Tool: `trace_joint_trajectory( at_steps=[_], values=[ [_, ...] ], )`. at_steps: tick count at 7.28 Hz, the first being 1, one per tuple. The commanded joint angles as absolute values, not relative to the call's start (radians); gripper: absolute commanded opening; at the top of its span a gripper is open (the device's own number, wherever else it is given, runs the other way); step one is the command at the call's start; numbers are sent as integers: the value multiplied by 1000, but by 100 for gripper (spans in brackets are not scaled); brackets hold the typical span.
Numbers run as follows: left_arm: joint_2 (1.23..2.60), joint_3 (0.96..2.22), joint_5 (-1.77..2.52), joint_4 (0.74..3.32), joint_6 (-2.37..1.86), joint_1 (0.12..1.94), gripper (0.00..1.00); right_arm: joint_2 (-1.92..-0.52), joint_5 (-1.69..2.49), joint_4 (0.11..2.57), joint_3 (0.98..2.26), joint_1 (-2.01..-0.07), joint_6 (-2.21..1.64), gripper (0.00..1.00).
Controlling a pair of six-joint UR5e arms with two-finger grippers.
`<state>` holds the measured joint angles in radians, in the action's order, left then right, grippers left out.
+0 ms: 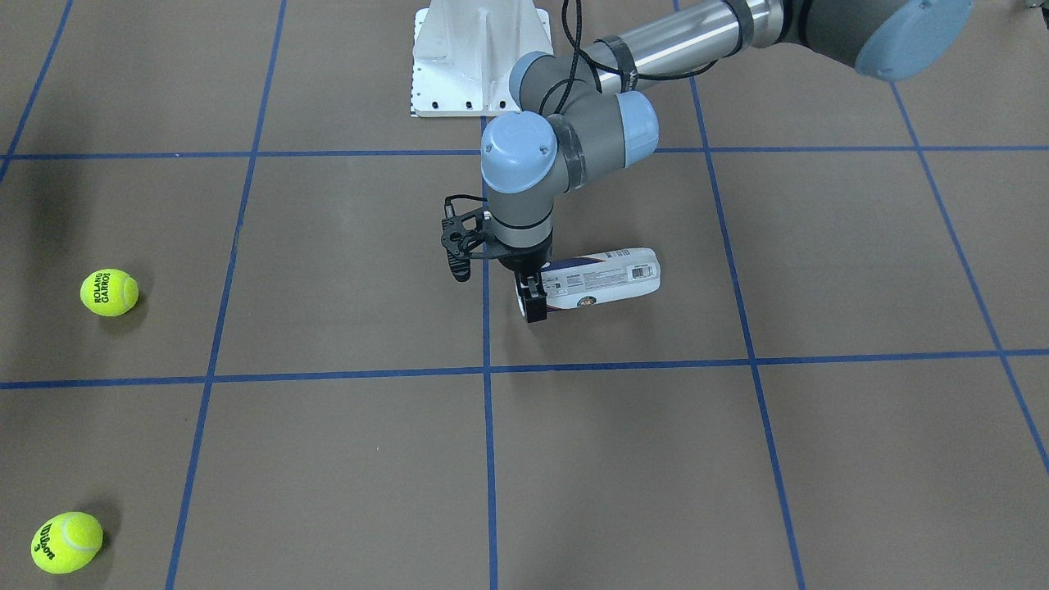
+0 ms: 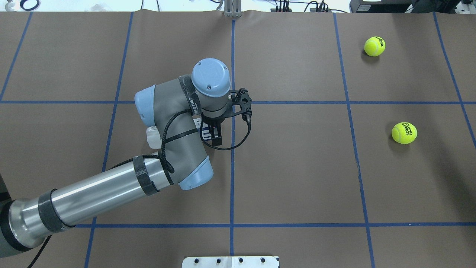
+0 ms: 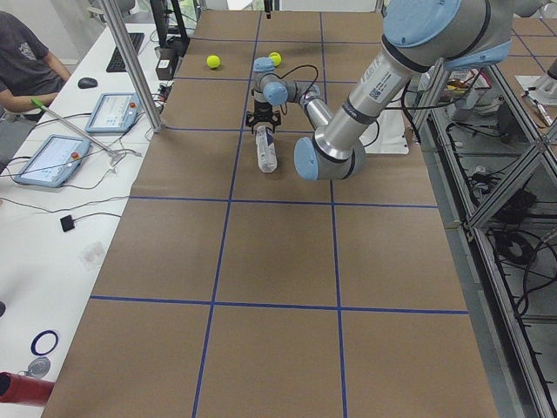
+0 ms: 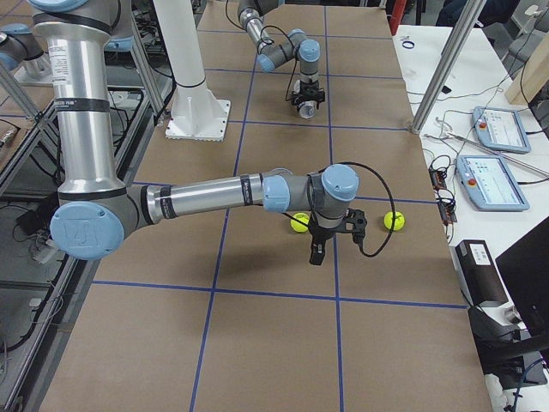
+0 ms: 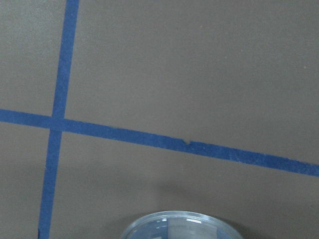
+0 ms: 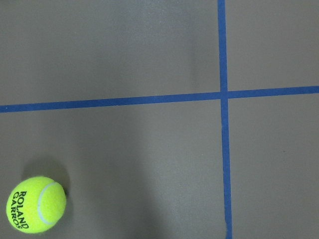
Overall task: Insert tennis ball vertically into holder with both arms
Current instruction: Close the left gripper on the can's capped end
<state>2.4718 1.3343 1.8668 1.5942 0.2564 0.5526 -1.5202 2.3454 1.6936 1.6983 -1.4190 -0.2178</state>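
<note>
Robotics laboratory: a paper-covered table gridded with blue tape, two jointed robot arms, a white pedestal, and teach pendants on a side bench

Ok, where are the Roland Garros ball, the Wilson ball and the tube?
Roland Garros ball (image 1: pixel 109 292): front-facing view, its printed side.
Wilson ball (image 1: pixel 66 542): front-facing view, its middle.
Holder (image 1: pixel 606 277): front-facing view, its label.
</note>
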Motion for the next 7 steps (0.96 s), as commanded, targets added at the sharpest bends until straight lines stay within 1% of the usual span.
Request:
trace_joint_trajectory(
  at_steps=[1, 4, 7],
  values=[
    [2471, 1322, 1867, 1600, 253, 549, 99, -1520, 2345, 1694, 1698, -1419, -218, 100],
    [2471, 1321, 1867, 1603, 252, 548, 99, -1520, 2345, 1694, 1698, -1419, -218, 100],
    [2471, 1319, 1867, 1597, 253, 545, 90, -1520, 2345, 1694, 1695, -1419, -218, 100]
  ],
)
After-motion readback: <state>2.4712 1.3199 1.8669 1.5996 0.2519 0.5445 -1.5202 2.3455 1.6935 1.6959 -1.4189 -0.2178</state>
